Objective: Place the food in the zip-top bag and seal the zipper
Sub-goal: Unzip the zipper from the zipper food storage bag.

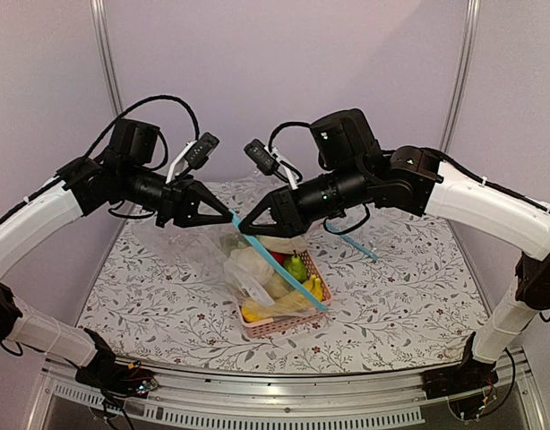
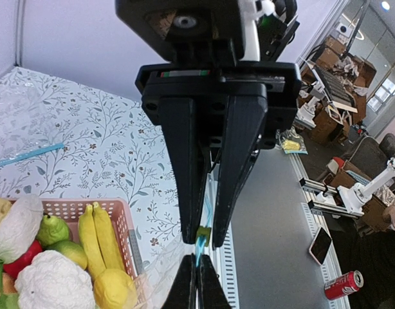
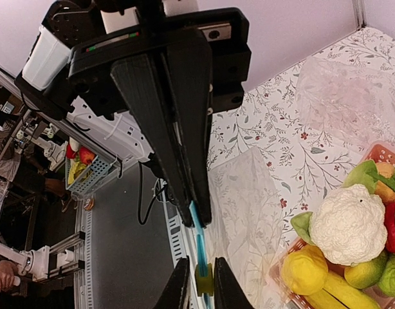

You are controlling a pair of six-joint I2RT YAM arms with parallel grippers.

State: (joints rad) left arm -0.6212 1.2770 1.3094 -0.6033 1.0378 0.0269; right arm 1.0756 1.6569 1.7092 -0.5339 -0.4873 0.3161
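The zip-top bag (image 1: pixel 223 260) hangs in the air between my two grippers, over the pink basket. Its light-blue zipper (image 1: pixel 288 273) slopes down to the right. My left gripper (image 1: pixel 228 215) (image 2: pixel 204 239) is shut on the zipper strip. My right gripper (image 1: pixel 245 227) (image 3: pixel 196 217) has the small green slider between its fingers. A yellow lemon (image 2: pixel 114 290) (image 3: pixel 305 270), a green fruit (image 2: pixel 72 252) and a white oblong piece (image 2: pixel 16 226) lie at the basket. I cannot tell whether they are inside the bag film.
The pink basket (image 1: pixel 288 326) also holds a banana bunch (image 2: pixel 94 235), a white cauliflower (image 3: pixel 349 225) and red and green pieces. A second transparent bag (image 3: pixel 352 90) with a blue strip (image 1: pixel 351 242) lies flat on the floral cloth behind the basket. The table's front rail runs below.
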